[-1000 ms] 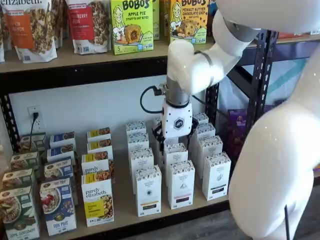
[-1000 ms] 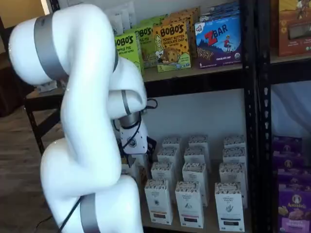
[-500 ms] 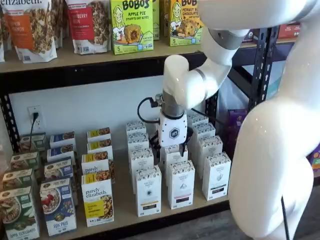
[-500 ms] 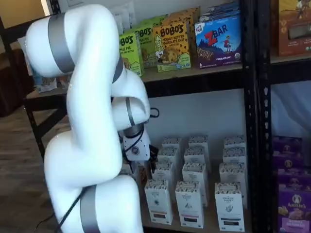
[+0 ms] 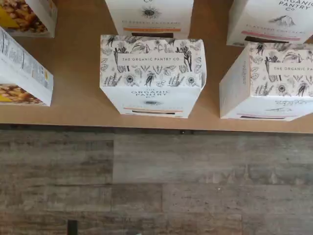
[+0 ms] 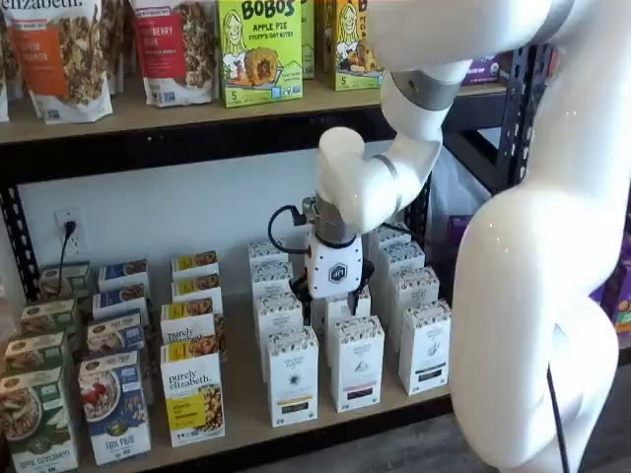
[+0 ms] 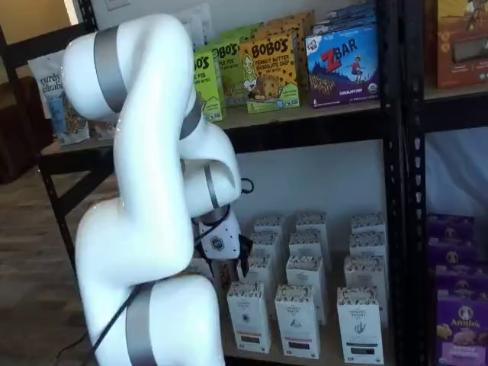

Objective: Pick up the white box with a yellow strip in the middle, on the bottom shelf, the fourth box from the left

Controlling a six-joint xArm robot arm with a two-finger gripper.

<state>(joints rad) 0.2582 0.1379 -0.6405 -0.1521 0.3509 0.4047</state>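
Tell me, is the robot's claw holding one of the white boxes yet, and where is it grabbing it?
No, nothing is held. The gripper hangs above the rows of white cartons on the bottom shelf, its fingers mostly in plain view, and every carton stands in place.

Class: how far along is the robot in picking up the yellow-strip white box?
Done: the arm is at the shelf. In hand: the end effector hangs above the white cartons, holding nothing. Left: the box stands untouched in the front row; closing on it and lifting remain.

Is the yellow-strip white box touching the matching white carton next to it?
Apart. The wrist view shows bare shelf board between the white box with a yellow strip and the neighbouring white carton.
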